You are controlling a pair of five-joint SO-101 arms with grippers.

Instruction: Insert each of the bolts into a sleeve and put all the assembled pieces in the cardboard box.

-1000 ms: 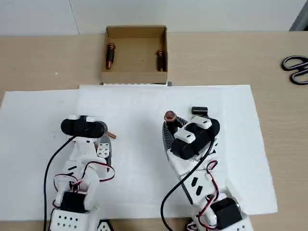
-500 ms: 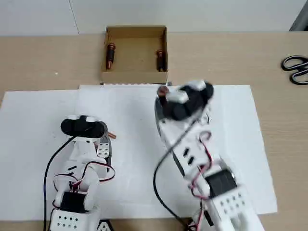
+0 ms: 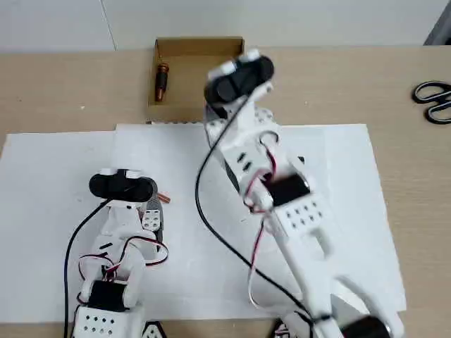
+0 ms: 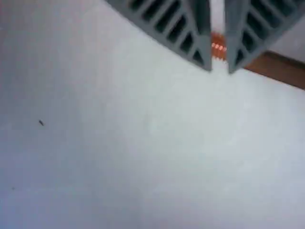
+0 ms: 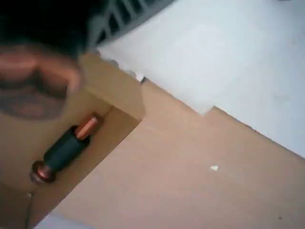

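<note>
The cardboard box (image 3: 199, 48) stands at the back of the table. My right gripper (image 3: 220, 105) hangs over its right half, shut on an assembled piece (image 5: 29, 90) that looms blurred, copper and dark, close to the right wrist camera. Below it in the box (image 5: 114, 90) lies another assembled piece (image 5: 64, 149). A third piece (image 3: 162, 81) rests by the box's left wall. My left gripper (image 4: 219, 64) sits low over the white paper at the front left, nearly shut and empty, above a copper bolt (image 4: 218, 47) whose tip (image 3: 164, 198) sticks out to the right.
A large white paper sheet (image 3: 63, 176) covers the table's middle. A small black sleeve (image 3: 301, 160) peeks out beside the right arm. Black scissors (image 3: 433, 98) lie at the far right edge. Bare wood surrounds the box.
My right arm has swung from the middle of the paper up and to the left, carrying its piece over the box. The left arm has stayed put.
</note>
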